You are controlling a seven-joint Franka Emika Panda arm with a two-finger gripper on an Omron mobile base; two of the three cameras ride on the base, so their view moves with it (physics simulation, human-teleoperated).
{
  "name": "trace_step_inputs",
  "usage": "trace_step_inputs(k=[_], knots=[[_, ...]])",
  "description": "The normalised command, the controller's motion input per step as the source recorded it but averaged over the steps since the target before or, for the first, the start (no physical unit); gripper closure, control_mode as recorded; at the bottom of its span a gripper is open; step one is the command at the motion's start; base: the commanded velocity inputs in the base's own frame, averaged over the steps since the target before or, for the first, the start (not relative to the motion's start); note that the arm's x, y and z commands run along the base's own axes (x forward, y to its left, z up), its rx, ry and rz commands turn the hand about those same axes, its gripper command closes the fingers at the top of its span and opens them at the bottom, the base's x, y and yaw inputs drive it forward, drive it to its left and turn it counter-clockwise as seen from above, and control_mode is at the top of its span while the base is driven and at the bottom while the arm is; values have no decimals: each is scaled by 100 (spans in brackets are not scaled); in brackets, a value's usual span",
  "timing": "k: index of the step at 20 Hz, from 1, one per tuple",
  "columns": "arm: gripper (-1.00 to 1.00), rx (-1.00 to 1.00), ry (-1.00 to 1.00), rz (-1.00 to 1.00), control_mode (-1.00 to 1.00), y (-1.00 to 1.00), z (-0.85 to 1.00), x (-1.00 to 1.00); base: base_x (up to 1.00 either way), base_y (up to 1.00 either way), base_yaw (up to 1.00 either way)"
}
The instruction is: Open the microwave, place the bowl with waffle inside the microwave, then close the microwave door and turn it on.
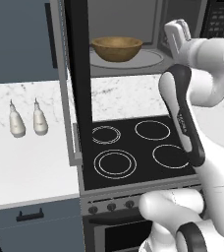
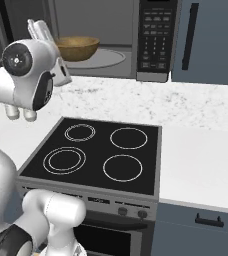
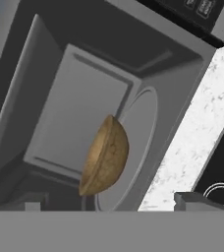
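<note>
Round brown wooden bowl (image 1: pixel 116 47) is being carried on the glass turntable (image 1: pixel 148 59) inside the open black-and-steel microwave (image 2: pixel 136 40).
Its dark glass door (image 1: pixel 77 83) is being left swung out beside two white bottles (image 1: pixel 27 119) above the black stovetop (image 2: pixel 98 155); the gripper (image 1: pixel 178 33) is being held wide apart, empty, just outside the cavity.

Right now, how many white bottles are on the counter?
2: left bottle and right bottle stand side by side on the counter, left of the open microwave door.

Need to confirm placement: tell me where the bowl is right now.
The bowl sits on the round glass turntable inside the open microwave, above the stovetop, left of the keypad panel.
</note>
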Motion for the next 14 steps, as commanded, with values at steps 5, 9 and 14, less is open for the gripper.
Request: trace_step_inputs(k=[5,9,14], knots=[[-100,-16,-3,0,-100,22,2,-100,0,0,0],[-100,-10,0,1,-100,5,36,-100,0,0,0],[-100,-7,2,1,-100,-2,29,-100,0,0,0]])
